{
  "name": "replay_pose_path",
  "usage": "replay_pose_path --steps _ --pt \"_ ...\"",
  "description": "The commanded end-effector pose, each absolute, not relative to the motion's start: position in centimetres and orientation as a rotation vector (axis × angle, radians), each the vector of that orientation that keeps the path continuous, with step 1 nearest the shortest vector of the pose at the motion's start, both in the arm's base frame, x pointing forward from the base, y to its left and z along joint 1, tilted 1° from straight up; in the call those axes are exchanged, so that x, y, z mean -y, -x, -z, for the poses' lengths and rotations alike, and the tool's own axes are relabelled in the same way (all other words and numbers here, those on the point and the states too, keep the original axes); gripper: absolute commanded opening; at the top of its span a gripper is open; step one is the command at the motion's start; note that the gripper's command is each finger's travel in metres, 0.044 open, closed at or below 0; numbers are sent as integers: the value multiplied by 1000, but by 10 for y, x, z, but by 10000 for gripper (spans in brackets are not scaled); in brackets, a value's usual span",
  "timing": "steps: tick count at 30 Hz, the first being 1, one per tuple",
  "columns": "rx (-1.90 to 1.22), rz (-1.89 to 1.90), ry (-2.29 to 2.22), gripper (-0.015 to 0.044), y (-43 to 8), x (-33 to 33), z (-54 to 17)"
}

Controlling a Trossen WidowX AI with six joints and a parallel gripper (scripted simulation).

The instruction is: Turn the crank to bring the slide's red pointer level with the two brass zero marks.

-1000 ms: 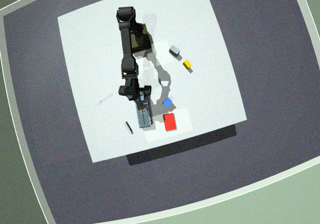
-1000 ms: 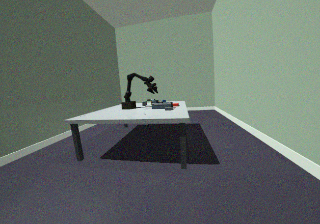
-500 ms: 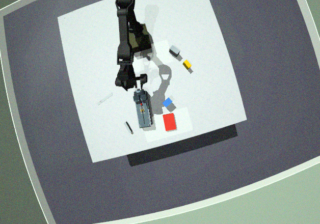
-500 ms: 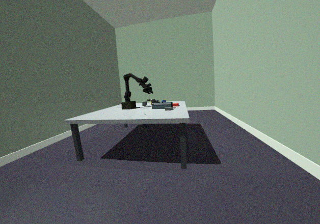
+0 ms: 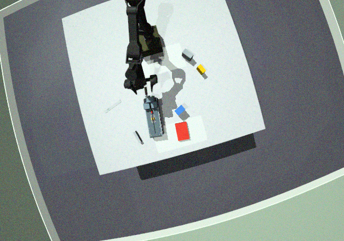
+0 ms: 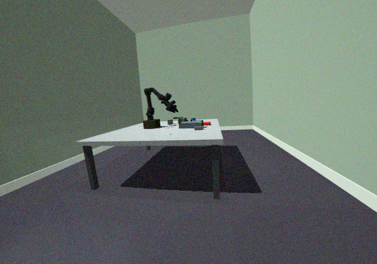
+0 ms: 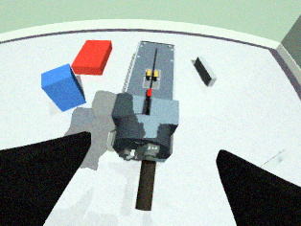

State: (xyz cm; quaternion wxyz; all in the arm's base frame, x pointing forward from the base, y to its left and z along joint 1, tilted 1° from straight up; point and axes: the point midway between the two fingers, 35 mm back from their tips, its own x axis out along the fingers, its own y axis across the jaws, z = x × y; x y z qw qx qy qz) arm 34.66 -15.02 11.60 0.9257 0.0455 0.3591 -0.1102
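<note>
The blue-grey machine [image 5: 157, 128] [image 6: 190, 125] [image 7: 164, 59] stands on the table, its crank end towards the arm. Its red pointer [image 5: 152, 112] [image 7: 150, 92] lies in the slot, nearer the crank end than the two brass zero marks [image 5: 153, 119] [image 7: 149, 75], so it is not level with them. The dark brown crank handle [image 5: 145, 91] [image 7: 146, 187] sticks out from the hub towards the arm. My gripper [image 5: 143, 92] [image 6: 176, 111] [image 7: 154, 148] is open and empty above the crank end. In the wrist view the handle appears between the fingers, untouched.
A blue block [image 5: 179, 109] [image 7: 63, 88] and a red block [image 5: 182, 131] [image 7: 93, 57] lie on one side of the machine. A dark-faced small block [image 5: 139, 137] [image 7: 204, 72] and a thin pale strip [image 5: 113, 106] lie on the other. Grey [image 5: 187, 54] and yellow [image 5: 201, 69] blocks stand farther away.
</note>
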Motion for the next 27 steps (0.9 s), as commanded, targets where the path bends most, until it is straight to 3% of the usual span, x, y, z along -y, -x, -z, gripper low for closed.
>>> replay_pose_path --steps 1,27 --pt "-750 218 -94 440 -343 148 -92" --pt "-749 217 -93 440 -346 149 -54"
